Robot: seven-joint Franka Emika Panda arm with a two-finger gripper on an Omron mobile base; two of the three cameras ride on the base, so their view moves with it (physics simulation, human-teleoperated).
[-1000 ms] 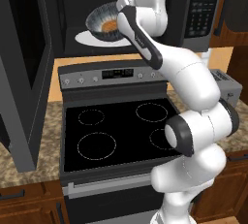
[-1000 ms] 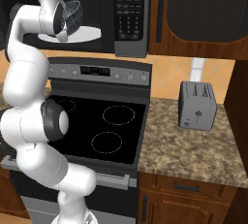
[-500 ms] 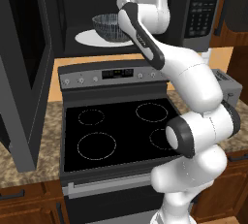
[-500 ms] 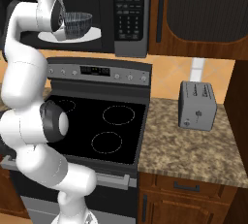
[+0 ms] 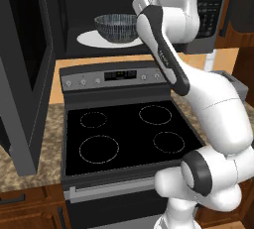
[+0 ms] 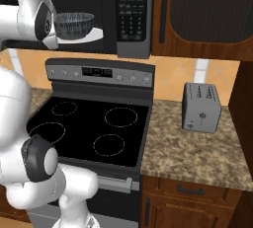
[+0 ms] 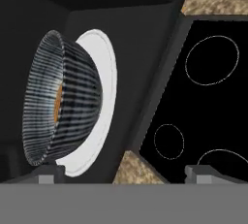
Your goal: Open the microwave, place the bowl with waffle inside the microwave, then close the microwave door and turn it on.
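Observation:
The microwave [image 6: 132, 15] stands open, and the microwave door [image 5: 25, 64] is swung out to the left. Inside, the bowl [image 5: 116, 27] sits upright on the white turntable [image 5: 89, 38]. In the hand view an orange strip of the waffle [image 7: 58, 103] shows inside the bowl [image 7: 65, 97]. My gripper [image 7: 125, 173] is open with nothing between its fingers, and the bowl lies just off its left fingertip [image 7: 48, 173]. In the left base view the hand hovers at the bowl's right, at the mouth of the cavity.
A black glass stovetop [image 5: 124, 134] with several burners lies below the microwave. A grey toaster [image 6: 200, 107] stands on the granite counter [image 6: 197, 148] to the right. The open door juts out over the left counter. Wooden cabinets [image 6: 202, 10] hang at the upper right.
The jaws have opened and let go of the bowl. The bowl went from tilted in the grip to upright on the turntable, and the hand has drawn back a little to its right.

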